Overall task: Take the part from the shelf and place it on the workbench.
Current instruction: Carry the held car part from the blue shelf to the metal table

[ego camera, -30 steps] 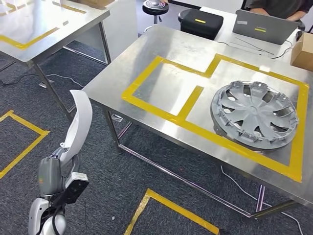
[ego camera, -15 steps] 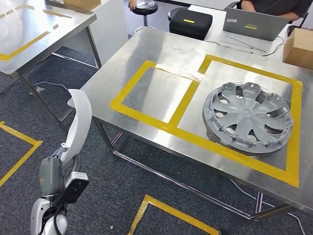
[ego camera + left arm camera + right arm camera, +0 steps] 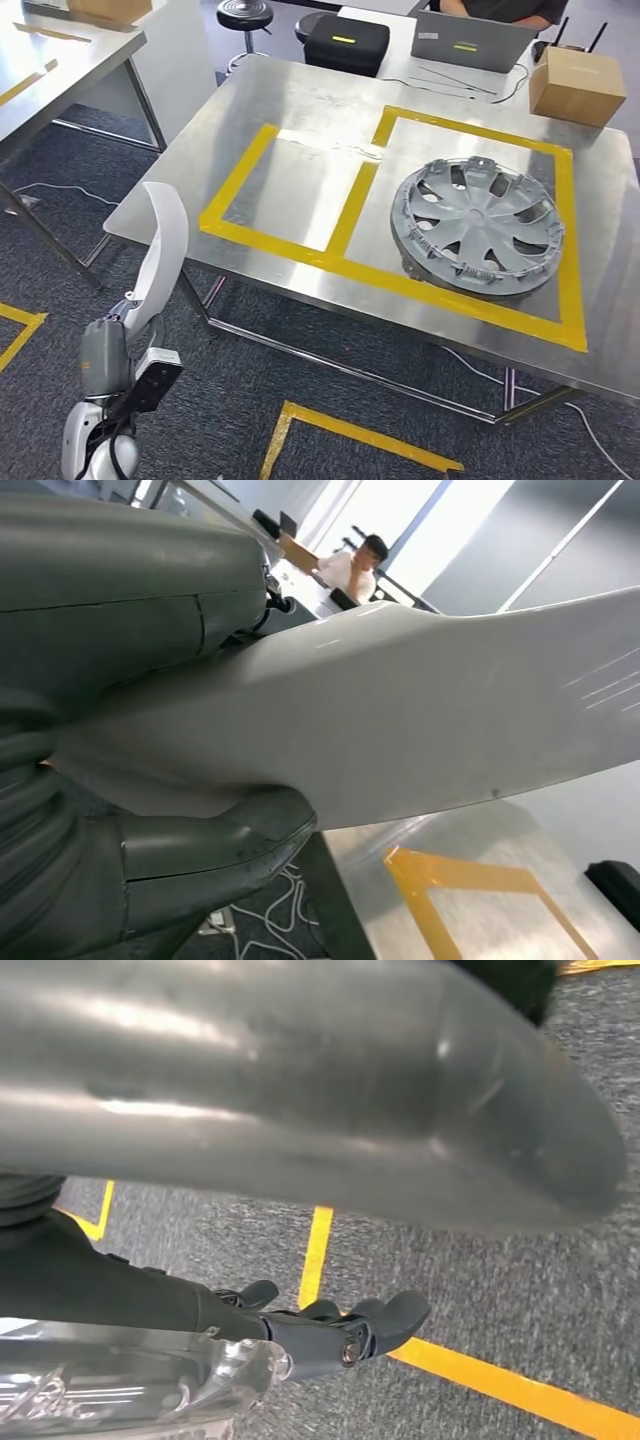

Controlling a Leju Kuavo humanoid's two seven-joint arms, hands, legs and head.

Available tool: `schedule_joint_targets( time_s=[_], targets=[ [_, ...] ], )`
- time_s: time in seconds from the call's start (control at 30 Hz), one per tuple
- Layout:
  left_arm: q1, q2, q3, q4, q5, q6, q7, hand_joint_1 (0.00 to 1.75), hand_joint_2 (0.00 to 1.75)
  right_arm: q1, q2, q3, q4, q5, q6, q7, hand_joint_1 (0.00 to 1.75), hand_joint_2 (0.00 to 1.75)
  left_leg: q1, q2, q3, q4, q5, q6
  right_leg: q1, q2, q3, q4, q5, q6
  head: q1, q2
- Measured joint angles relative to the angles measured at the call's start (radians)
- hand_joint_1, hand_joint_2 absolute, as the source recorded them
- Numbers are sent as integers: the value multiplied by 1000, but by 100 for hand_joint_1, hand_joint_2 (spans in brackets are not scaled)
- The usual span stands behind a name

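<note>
A white curved part (image 3: 167,235) stands upright in my left hand (image 3: 106,350), low at the left, off the near left corner of the steel workbench (image 3: 302,110). In the left wrist view the thumb and a dark finger (image 3: 189,860) clamp the part (image 3: 423,710) from both sides. Yellow tape marks two boxes on the bench; the left box is bare and a grey hubcap (image 3: 477,225) lies in the right one. My right hand (image 3: 332,1325) hangs over the carpet, fingers loosely stretched, holding nothing.
At the bench's far edge stand a cardboard box (image 3: 576,85), a laptop (image 3: 472,42) and a black case (image 3: 346,42), with a person (image 3: 498,8) seated behind. A stool (image 3: 244,14) and a second steel table (image 3: 68,50) stand at the left. Yellow tape (image 3: 355,430) lines the carpet.
The whole picture has shifted: the camera turned, so the bench now sits further left and more square on. My left hand and the part keep the same pose.
</note>
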Motion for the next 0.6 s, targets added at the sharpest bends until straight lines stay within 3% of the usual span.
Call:
schedule_joint_targets(
  time_s=[0.07, 0.13, 0.2, 0.27, 0.33, 0.37, 0.43, 0.5, 0.53, 0.6],
  targets=[
    [-2, -1, 0, 0, -1, 0, 0, 164, 175, -3, 0, -2, 0, 0, 0, 0, 0, 0, -4, 14, 9, -1, -8, -10, 5, -22, 40, -81, 28, -6, 0, 0],
    [-4, -2, 0, 1, -2, 0, 0, 164, 175, -4, 0, -5, 0, 1, 0, -1, 0, 0, -6, 27, 14, -7, -9, -21, 8, -8, 40, -88, 28, -12, 0, 0],
    [-7, -4, 1, 1, -2, 0, 1, 164, 175, -2, 0, -6, 0, 1, 0, -1, 0, 0, -3, 20, 15, -2, -18, -33, 3, 12, 42, -95, 32, -22, -1, 0],
    [-10, -3, 2, 2, -3, 0, 3, 164, 175, -4, 0, -7, 0, 3, -1, -1, 0, 0, -2, -10, -18, 66, -58, -39, -2, 32, 48, -103, 35, -31, -6, 0],
    [-10, -2, 3, 6, -3, -1, 4, 164, 175, -9, 0, -8, 0, 7, -1, -2, 0, 0, -4, -31, -86, 183, -104, -39, -2, 55, 49, -104, 34, -36, -9, 0],
    [-10, -2, 4, 9, -3, -3, 6, 164, 175, -11, 0, -8, 0, 10, -2, -2, 0, 0, -5, -35, -114, 223, -109, -39, -1, 68, 50, -104, 34, -38, -9, 0],
    [-11, -2, 7, 13, -3, -6, 9, 164, 175, -10, 0, -8, 0, 16, -5, -2, 0, 0, -6, -42, -127, 213, -69, -35, -2, 93, 52, -103, 32, -38, -9, 0],
    [-15, -2, 11, 15, -4, -8, 12, 164, 175, -7, 0, -8, 0, 19, -8, -2, 0, 0, -7, -49, -90, 113, 5, -29, -1, 112, 57, -103, 29, -35, -10, 0],
    [-19, -3, 13, 15, -5, -8, 13, 164, 175, -6, 1, -8, 0, 20, -9, -2, 0, 0, -6, -54, -69, 59, 27, -25, 1, 119, 56, -100, 26, -31, -10, 0],
    [-26, -7, 15, 16, -6, -10, 16, 164, 175, -3, 1, -8, 0, 22, -12, -1, 0, 0, -6, -62, -49, 3, 39, -17, 5, 128, 53, -96, 22, -26, -10, 0]
  ],
)
